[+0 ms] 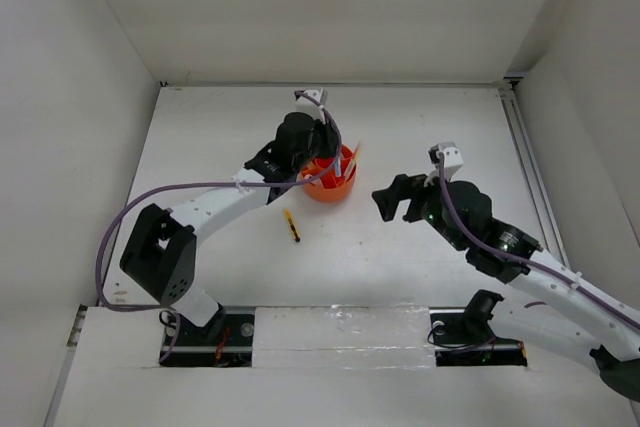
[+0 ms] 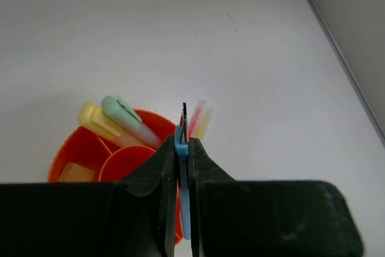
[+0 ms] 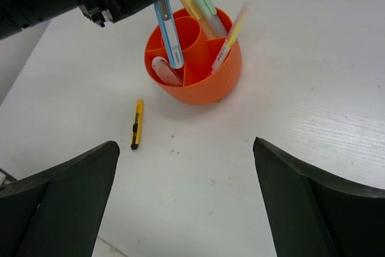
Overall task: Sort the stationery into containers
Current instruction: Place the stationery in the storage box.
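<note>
The round orange tub [image 1: 326, 192] stands mid-table. My left gripper [image 1: 318, 155] hovers over it, shut on a grey-blue pen [image 3: 168, 35] that hangs upright with its lower end inside the tub's rim [image 3: 204, 88]. In the left wrist view the pen [image 2: 183, 176] is pinched between my fingers above the tub [image 2: 67, 148]. A yellow marker [image 2: 96, 121], a pale green marker [image 2: 125, 114] and thin pink and yellow pens [image 3: 229, 37] stand in the tub. A tan eraser [image 2: 75, 173] lies in one compartment. My right gripper [image 1: 392, 199] is open and empty, to the tub's right.
A yellow-black pen [image 1: 291, 225] lies flat on the white table in front of the tub, also in the right wrist view [image 3: 138, 123]. A pink-white piece [image 3: 163, 70] sits in a front compartment. White walls enclose the table on three sides.
</note>
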Controlling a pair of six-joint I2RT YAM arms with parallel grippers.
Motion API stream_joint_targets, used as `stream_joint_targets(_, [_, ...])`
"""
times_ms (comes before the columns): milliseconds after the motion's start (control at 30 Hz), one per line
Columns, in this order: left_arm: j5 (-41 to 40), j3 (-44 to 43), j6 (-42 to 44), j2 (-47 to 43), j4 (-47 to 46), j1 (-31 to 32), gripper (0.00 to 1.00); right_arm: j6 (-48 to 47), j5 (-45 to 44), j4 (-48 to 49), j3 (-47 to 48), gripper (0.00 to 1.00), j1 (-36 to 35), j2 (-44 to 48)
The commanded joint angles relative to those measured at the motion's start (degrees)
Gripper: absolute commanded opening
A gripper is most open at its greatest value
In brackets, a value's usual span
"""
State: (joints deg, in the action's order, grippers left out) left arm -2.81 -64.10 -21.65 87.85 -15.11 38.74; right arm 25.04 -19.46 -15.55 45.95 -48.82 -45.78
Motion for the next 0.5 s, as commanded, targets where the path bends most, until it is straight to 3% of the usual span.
stream_joint_targets(0, [-3.78, -3.49, 3.54, 0.74, -4.57, -0.25, 0.00, -0.87, -1.02, -1.49, -1.39, 0.99, 0.83, 1.48])
stream_joint_targets(167, [-9.75, -3.49, 3.54, 1.27, -6.77, -0.25, 0.00, -1.39, 0.03, -2.03, -2.44, 0.99, 1.44, 3.06])
stream_joint_targets(467, [-8.17, -3.41, 1.79, 1.09, -6.33, -2.53, 0.00, -1.39, 2.50, -0.88, -3.06, 0.99, 2.50, 2.36])
